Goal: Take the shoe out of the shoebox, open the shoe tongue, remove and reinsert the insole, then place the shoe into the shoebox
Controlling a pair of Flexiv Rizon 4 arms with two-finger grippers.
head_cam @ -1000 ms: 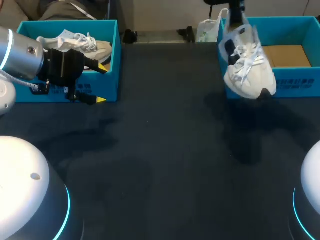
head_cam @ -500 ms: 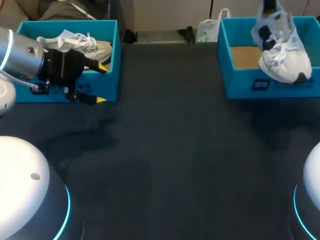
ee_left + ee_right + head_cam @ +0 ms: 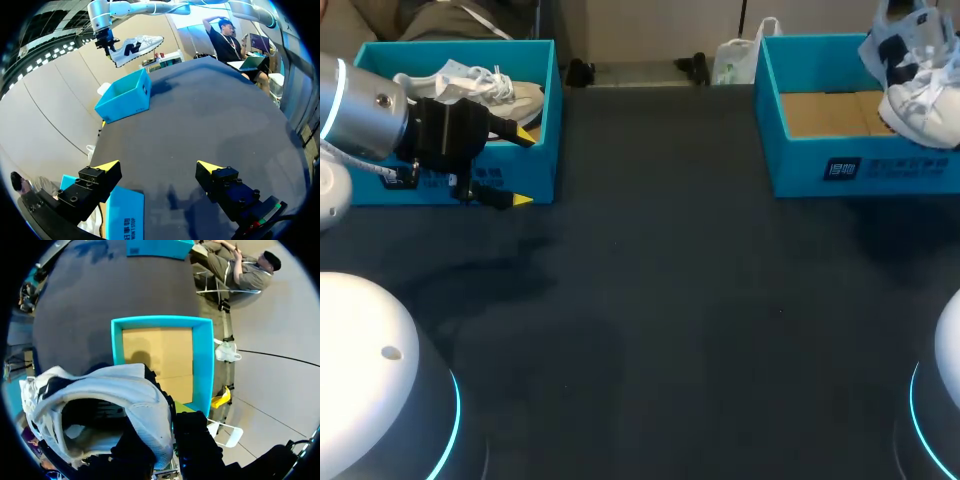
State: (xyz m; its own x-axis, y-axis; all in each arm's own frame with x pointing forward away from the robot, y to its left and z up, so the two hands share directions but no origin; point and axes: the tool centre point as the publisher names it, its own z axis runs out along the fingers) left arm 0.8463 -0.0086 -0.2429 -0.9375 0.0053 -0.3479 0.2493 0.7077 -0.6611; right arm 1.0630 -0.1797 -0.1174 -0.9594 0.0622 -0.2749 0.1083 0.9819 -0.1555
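A white shoe with dark panels hangs over the right end of the teal shoebox, sole down. My right gripper is shut on the shoe's heel collar; the box's brown cardboard floor lies below it. From the left wrist view the same shoe hangs from my right gripper above that box. My left gripper stands open with nothing between its fingers, in front of the left box.
A second teal shoebox at the back left holds another white shoe. A white plastic bag lies behind the right box. The dark table stretches between the two boxes.
My right arm has carried the shoe rightward and back, from in front of the box's left corner to above its right end. The left arm has not moved.
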